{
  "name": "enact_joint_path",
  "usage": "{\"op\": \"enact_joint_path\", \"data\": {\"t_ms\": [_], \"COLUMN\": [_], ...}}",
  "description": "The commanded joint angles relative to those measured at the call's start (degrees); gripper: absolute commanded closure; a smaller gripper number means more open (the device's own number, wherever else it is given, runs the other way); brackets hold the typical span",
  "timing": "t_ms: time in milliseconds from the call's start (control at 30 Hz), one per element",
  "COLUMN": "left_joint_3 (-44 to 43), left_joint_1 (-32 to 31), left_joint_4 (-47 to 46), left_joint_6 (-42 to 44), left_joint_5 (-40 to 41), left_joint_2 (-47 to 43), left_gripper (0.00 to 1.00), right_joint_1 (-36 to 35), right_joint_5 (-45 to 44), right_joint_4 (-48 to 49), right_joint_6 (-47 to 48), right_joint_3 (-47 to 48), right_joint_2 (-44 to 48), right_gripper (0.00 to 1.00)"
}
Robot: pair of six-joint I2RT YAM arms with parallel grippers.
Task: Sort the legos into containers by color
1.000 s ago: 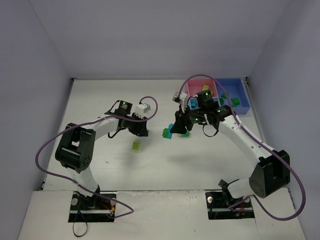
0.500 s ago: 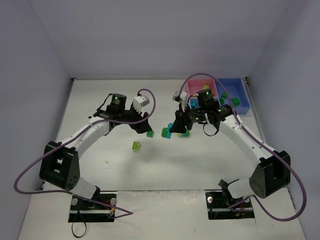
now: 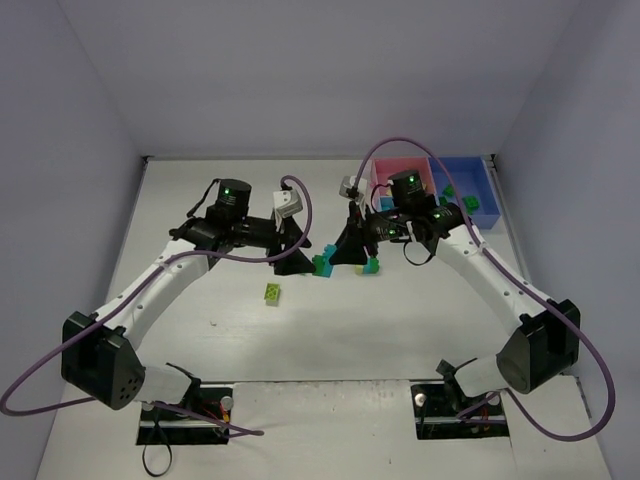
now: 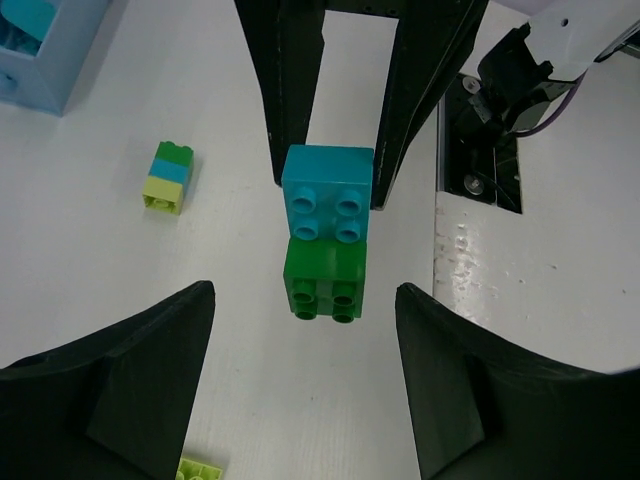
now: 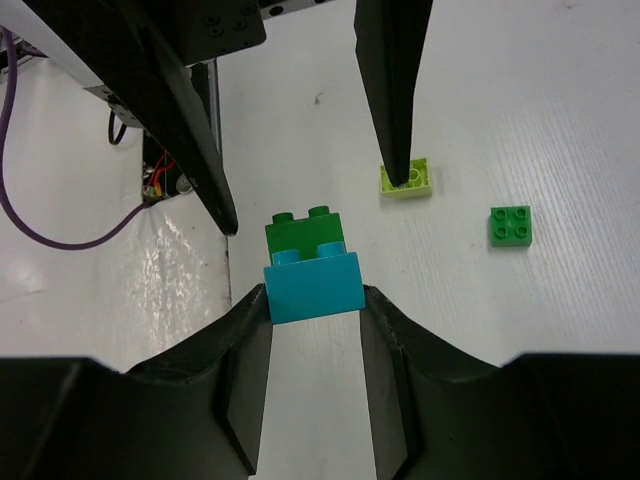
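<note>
White tabletop (image 3: 200, 200), walled in grey on three sides, carries the work; the joined containers (image 3: 465, 163) sit at its far right corner, well apart from the action at centre.

Item under inspection: one two-colour piece (image 3: 322, 265), a cyan brick (image 4: 327, 193) pressed onto a green brick (image 4: 323, 285). It sits mid-table between the two arms. You can tell from these views that it clears the surface.

Right gripper (image 5: 313, 290): clenched on the flat side walls of the cyan half, with the green half projecting beyond its fingertips.

Left gripper (image 4: 305, 300): released, jaws spread wide, one finger either side of the green half and touching neither wall.

Handling assessment: expect a very light, rigid, hard-plastic piece with smooth, glossy walls that may slip under a weak pinch. It should tolerate a firm squeeze. The stud joint is likely the only resistance, so a tilt or peel should part it more readily than a straight pull.

Recommended hold: close your left fingers squarely on the green brick's two opposite flat walls, short of the seam and off the studs.

Also noted: a loose yellow-green brick (image 3: 271, 292), a single green brick (image 5: 510, 226) and a three-colour stack (image 4: 167, 177) lie on the table nearby.
</note>
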State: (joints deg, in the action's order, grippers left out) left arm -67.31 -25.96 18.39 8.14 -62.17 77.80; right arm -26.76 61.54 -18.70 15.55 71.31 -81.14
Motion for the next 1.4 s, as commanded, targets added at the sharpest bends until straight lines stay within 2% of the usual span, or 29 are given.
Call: {"op": "enact_joint_path", "data": {"t_ms": [0,100,200,233,333,400,433,467,567,800,1033,1100,1167,1233,1300,1367], "left_joint_3": [-2.48,-2.74,-3.0,-3.09,-3.0,-2.92,-3.0,-3.0,-2.74,-1.86,-0.9,-0.54,1.21,3.58,5.25,5.96], "left_joint_1": [-1.2,-2.08,-2.35,-2.35,-2.35,-2.35,-2.35,-2.35,-2.35,-0.68,2.31,2.22,1.79,1.09,-1.02,-3.03], "left_joint_4": [0.15,0.33,0.5,0.68,0.77,0.77,0.77,0.85,0.86,4.19,4.9,4.38,0.09,-5.61,-7.4,-8.54], "left_joint_6": [2.23,2.76,2.93,3.19,3.37,3.55,3.55,3.55,4.16,8.81,9.61,9.09,6.73,1.45,-1.88,-3.56], "left_joint_5": [-2.26,-1.2,-1.02,-1.11,-2.07,-2.86,-3.13,-3.3,-3.83,-1.9,-1.12,1.78,4.32,11.17,19.84,24.18], "left_joint_2": [-1.16,-0.54,-0.11,-0.02,0.42,0.69,0.77,0.95,0.6,-2.13,-0.46,0.68,1.3,1.83,3.22,4.37], "left_gripper": [0.34,0.36,0.44,0.52,0.6,0.69,0.74,0.87,1.0,1.0,1.0,1.0,1.0,1.0,1.0,0.95], "right_joint_1": [-1.1,-1.71,-1.98,-1.98,-2.06,-1.98,-1.98,-1.98,-1.8,-0.75,-0.05,0.48,1.8,2.85,4.35,5.49], "right_joint_5": [3.68,4.2,4.2,4.12,4.38,4.29,4.2,4.03,3.59,-1.42,-9.94,-13.36,-18.26,-22.67,-29.17,-33.57], "right_joint_4": [1.56,1.47,1.38,1.38,1.47,1.47,1.47,1.47,1.47,1.12,1.12,1.21,1.65,2.87,3.93,5.6], "right_joint_6": [0.88,0.88,0.8,0.71,0.45,0.44,0.44,0.44,0.53,0.53,-0.87,-1.57,-2.36,-4.38,-6.05,-8.16], "right_joint_3": [3.13,3.57,3.84,3.84,3.93,3.93,3.84,3.75,3.05,-1.07,-4.6,-4.69,-4.43,-4.16,-3.63,-3.19], "right_joint_2": [-0.86,-1.38,-1.56,-1.56,-1.12,-0.95,-0.77,-0.68,-0.59,1.07,2.3,3.09,3.71,4.24,4.77,4.94], "right_gripper": [1.0,1.0,1.0,1.0,1.0,1.0,1.0,1.0,1.0,1.0,1.0,1.0,1.0,1.0,1.0,1.0]}}
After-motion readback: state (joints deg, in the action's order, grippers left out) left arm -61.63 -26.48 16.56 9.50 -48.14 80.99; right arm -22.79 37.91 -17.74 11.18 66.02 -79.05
